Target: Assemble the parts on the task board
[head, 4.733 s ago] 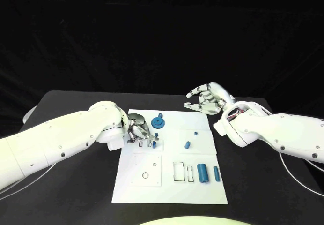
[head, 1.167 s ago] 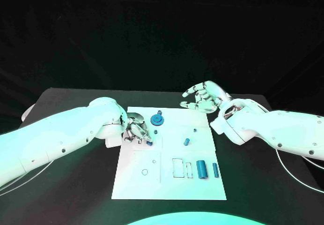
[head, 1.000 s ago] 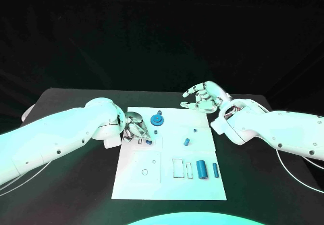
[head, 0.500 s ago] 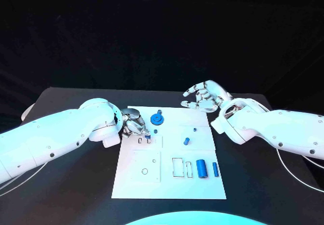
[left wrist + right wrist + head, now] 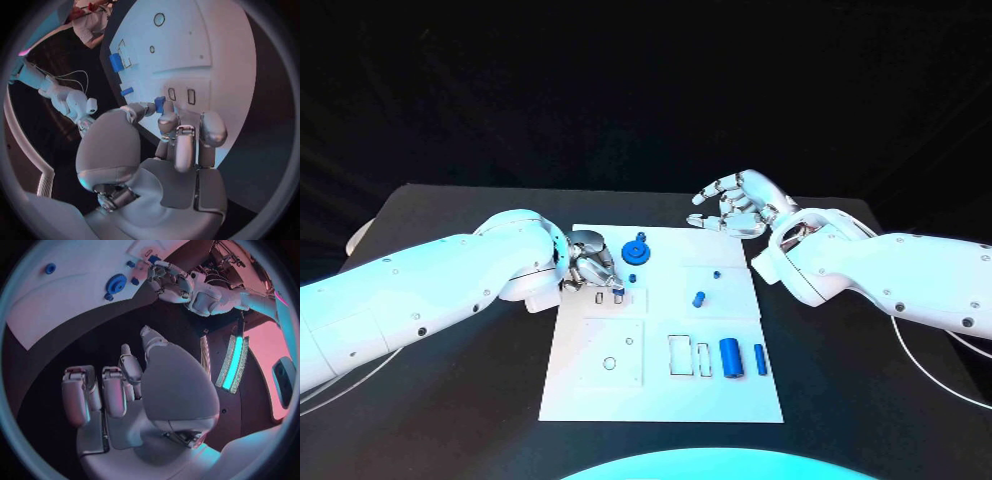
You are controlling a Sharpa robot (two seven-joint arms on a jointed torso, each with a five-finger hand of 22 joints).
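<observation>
The white rectangular task board (image 5: 661, 400) lies flat in the middle of the black table (image 5: 444, 210), its long side running away from the robot, with thin outlined rectangular slots and two small round holes marked on its face. Blue parts sit on it: one round blue gear-like disc (image 5: 638, 251) near the far edge, one small blue peg (image 5: 715, 272) and one short blue cylinder (image 5: 698, 297) in the middle band toward the right, and, near the front right, one thick blue cylinder (image 5: 730, 352) lying beside one thinner blue cylinder (image 5: 760, 359), both just right of two empty outlined slots. A further small blue block (image 5: 160, 104) is pinched between the fingertips of the silver left hand (image 5: 593, 268), which hangs over the board's far left part, just above two small rectangular slots (image 5: 181, 94); the other fingers (image 5: 211, 131) are curled down beside the block. The hand covers part of the board's left edge in the head view, with the white left arm (image 5: 430, 300) stretching away to the left. The silver right hand (image 5: 737, 207) hovers beyond the board's far right corner, palm turned inward and down, its fingers spread and loosely bent with nothing in them, well apart from the parts. The white right arm (image 5: 891, 280) lies along the right of the board.
</observation>
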